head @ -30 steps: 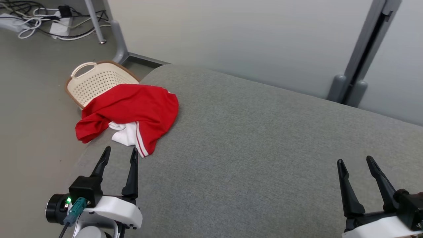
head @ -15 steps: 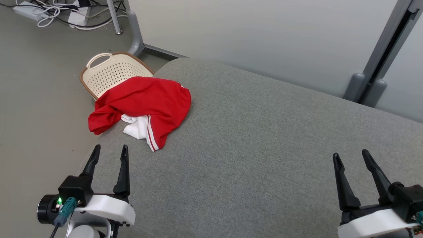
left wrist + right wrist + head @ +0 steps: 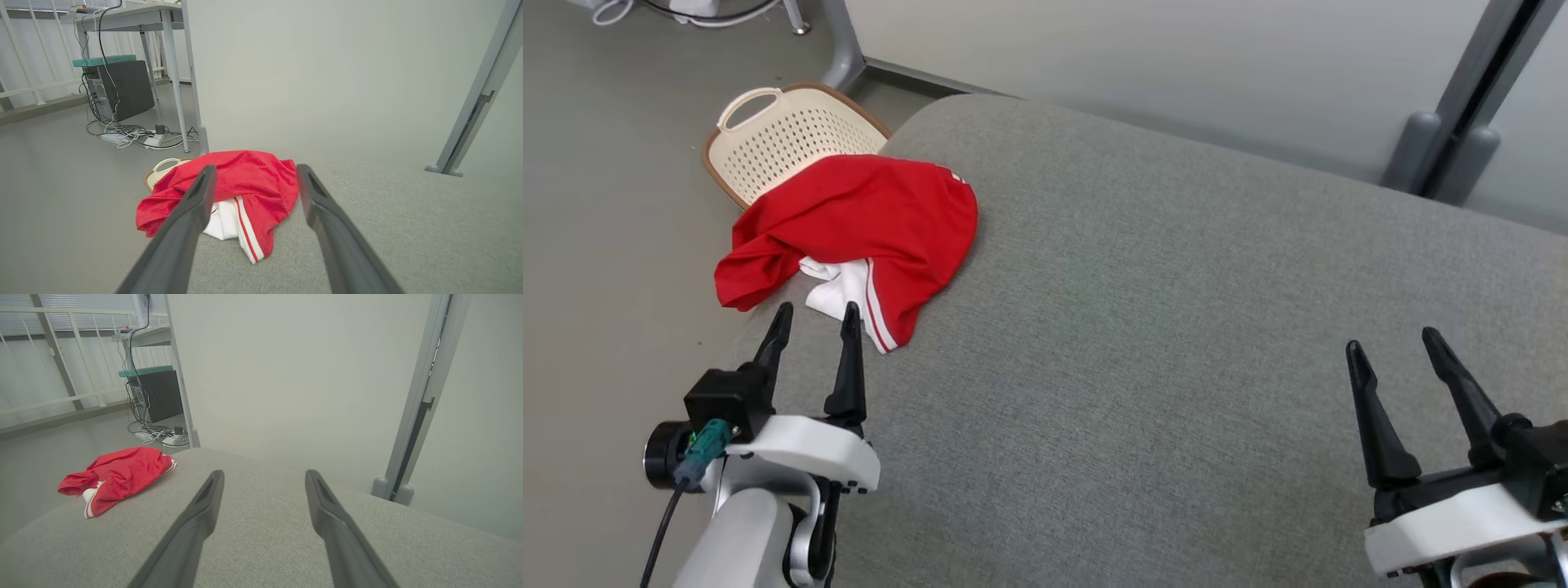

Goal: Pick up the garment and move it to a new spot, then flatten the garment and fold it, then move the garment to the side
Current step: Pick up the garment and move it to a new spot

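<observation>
1. Grey cushioned surface (image 3: pixel 1176 310) fills the centre and right of the head view.
2. Red garment (image 3: pixel 882 220) with white trim lies crumpled at the surface's upper-left corner.
3. Cream perforated basket (image 3: pixel 768 139) sits on the floor at upper left.
4. Left gripper (image 3: pixel 818 308), lower left, has its jaws spread, tips near the garment.
5. Right gripper (image 3: pixel 1391 340), lower right, has its jaws spread and empty.

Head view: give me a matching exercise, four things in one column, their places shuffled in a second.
1. crumpled red and white fabric garment
2. cream perforated plastic basket
3. left gripper
4. right gripper

A. on the floor, partly hidden by the garment
B. open, lower right over the bare grey fabric cushion
C. draped over the cushion's left edge
D. open, just short of the white cloth

Pairs: 1-C, 2-A, 3-D, 4-B
</observation>
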